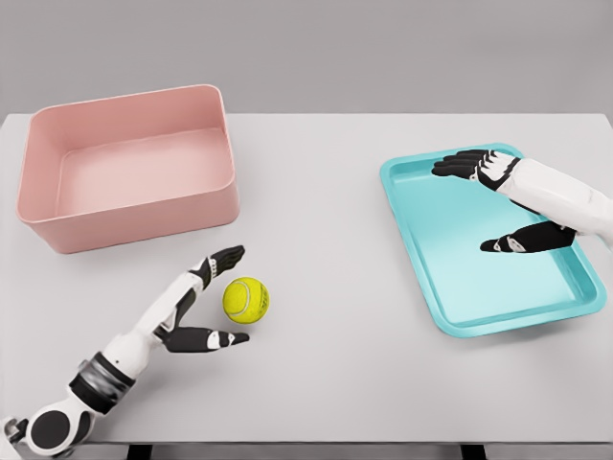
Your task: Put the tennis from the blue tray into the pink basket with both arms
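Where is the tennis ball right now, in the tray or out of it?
Out. The ball lies on the table, between the open fingers of the left robot hand, well apart from the tray.

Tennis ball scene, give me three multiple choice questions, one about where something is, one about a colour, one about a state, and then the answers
1. Where is the tennis ball?
A. in the tray
B. in the basket
C. on the table, in front of the basket

2. What colour is the tray?
A. blue-green
B. red
C. black

3. How is the left hand?
A. closed around the ball
B. open, fingers on either side of the ball
C. resting inside the basket

Answers:
1 C: the ball lies on the grey table, outside the empty pink basket.
2 A: its rim and floor are turquoise.
3 B: thumb and fingers are spread beside the ball, with no grasp visible. The right hand is open over the tray.
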You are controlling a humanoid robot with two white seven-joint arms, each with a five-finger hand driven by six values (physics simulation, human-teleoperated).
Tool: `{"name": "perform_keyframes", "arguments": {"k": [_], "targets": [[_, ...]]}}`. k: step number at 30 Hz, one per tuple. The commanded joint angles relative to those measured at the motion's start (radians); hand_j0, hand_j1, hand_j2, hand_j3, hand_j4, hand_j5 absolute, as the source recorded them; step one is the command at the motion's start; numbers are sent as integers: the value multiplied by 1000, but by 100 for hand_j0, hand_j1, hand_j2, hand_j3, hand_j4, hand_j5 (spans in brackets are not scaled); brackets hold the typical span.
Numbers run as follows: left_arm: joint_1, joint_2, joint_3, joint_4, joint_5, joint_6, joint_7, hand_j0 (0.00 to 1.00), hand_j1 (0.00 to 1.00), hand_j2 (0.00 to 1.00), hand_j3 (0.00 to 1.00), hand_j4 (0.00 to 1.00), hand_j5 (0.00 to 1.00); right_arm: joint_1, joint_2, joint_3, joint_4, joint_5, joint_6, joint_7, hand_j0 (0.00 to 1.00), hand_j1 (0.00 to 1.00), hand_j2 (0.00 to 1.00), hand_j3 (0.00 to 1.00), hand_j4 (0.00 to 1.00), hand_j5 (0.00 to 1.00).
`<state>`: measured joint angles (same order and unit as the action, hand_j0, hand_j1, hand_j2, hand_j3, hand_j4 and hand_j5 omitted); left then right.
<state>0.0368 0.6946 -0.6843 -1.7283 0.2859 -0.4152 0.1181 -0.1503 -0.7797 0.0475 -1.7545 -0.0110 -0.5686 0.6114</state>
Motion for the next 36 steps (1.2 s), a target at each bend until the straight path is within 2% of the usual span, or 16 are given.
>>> {"name": "perform_keyframes", "arguments": {"k": [1, 20, 24, 32, 36], "targets": [[-2, -7, -3, 3, -14, 16, 0, 97, 97, 97, 97, 97, 97, 0, 4, 0, 0, -7, 3, -1, 100, 100, 100, 100, 100, 100], [-35, -63, -4, 49, -68, 42, 0, 97, 97, 97, 97, 97, 97, -3, 5, 17, 0, -9, 4, -1, 100, 100, 100, 100, 100, 100], [-41, -64, -11, 53, -68, 49, 0, 91, 91, 91, 91, 91, 91, -3, 7, 17, 1, -9, 4, -1, 100, 100, 100, 100, 100, 100], [-41, -64, -18, 62, -68, 49, 3, 88, 88, 88, 88, 88, 88, -3, 10, 17, 4, -9, 3, -1, 100, 100, 100, 100, 100, 100], [-41, -64, -20, 62, -68, 49, 3, 74, 74, 74, 74, 74, 74, -3, 11, 15, 6, -7, 1, -1, 100, 100, 100, 100, 100, 100]]}}
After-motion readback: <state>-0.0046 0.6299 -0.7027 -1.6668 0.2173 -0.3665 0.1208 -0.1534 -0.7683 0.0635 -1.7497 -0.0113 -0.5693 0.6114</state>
